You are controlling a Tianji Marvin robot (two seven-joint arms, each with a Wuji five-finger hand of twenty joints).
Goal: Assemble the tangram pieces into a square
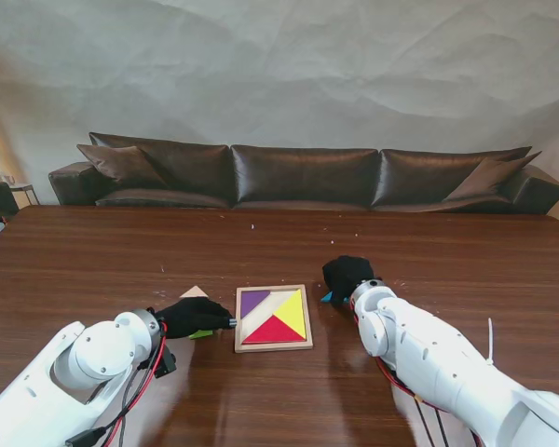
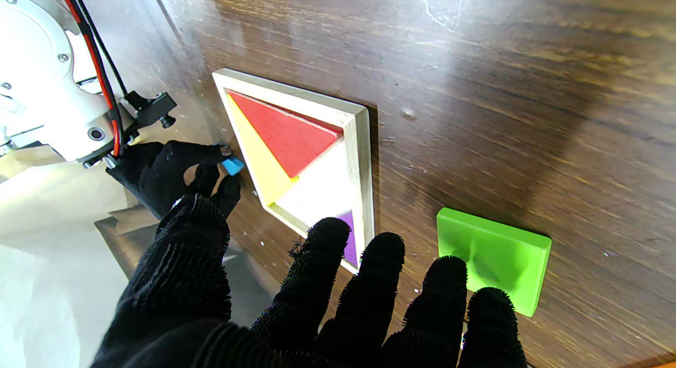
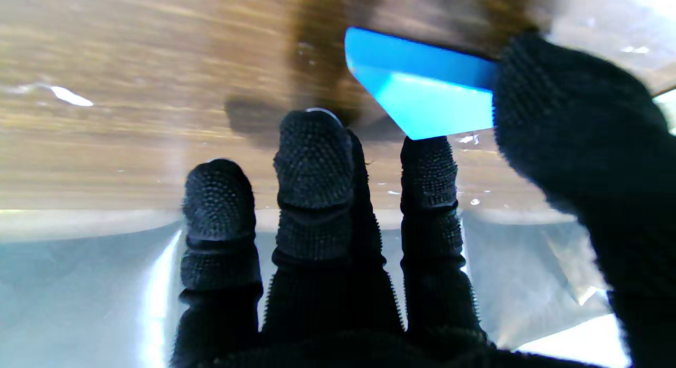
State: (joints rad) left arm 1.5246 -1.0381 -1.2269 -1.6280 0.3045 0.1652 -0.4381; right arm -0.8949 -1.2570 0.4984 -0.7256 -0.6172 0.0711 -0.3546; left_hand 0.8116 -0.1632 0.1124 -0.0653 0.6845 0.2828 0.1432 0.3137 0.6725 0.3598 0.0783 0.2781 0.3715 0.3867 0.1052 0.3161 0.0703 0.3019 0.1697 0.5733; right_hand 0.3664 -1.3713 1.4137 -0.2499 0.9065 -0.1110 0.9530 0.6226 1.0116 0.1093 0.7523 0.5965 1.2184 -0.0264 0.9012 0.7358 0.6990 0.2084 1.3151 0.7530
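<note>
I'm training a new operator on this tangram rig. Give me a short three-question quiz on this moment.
1. True or false: the red piece lies inside the tray.
2. Which piece does the right hand hold? A) green B) blue C) purple
3. Fill in: the green piece lies on the table, outside the tray, by the ____ hand.

Key
1. True; it sits there with the yellow piece and purple piece.
2. B; the blue piece is pinched between thumb and finger.
3. Left; the left hand is open above it, fingers spread.
</note>
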